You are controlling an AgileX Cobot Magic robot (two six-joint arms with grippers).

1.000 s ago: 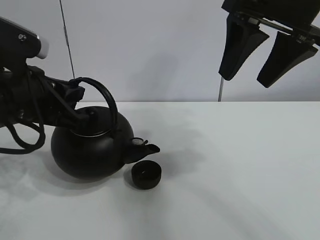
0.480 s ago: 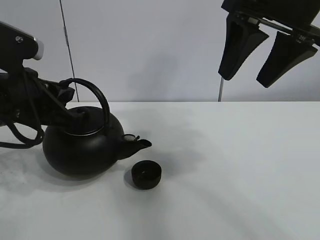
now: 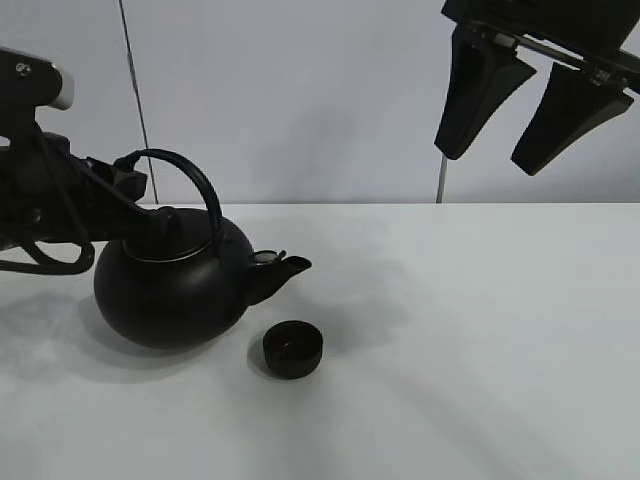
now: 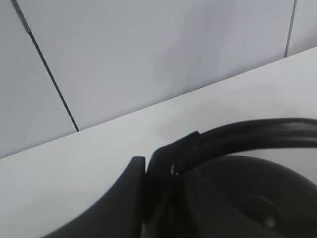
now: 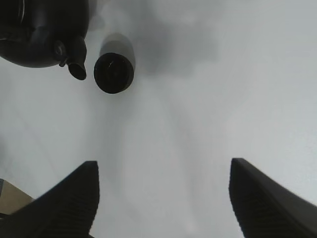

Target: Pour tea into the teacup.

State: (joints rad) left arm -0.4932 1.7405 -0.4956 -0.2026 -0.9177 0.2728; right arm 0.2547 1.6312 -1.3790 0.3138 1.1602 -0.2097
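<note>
The big black kettle (image 3: 170,290) stands upright at the left of the white table (image 3: 480,330), its spout (image 3: 293,267) pointing right. My left gripper (image 3: 135,187) is shut on the left end of its arched handle (image 3: 190,170). The left wrist view shows that gripper (image 4: 148,173) closed on the handle (image 4: 257,131). The small black teacup (image 3: 293,349) sits on the table just below and right of the spout, apart from the kettle. My right gripper (image 3: 530,95) hangs open and empty high at the right. Its wrist view shows the teacup (image 5: 114,73), the kettle (image 5: 44,34) and the open gripper (image 5: 163,198).
A grey wall (image 3: 330,100) rises behind the table's far edge. The left arm's cables (image 3: 45,260) loop beside the kettle. White tabletop lies to the right of the teacup.
The kettle has turned a little, and its spout has risen. It shifted left, then slightly back. The right gripper has not moved.
</note>
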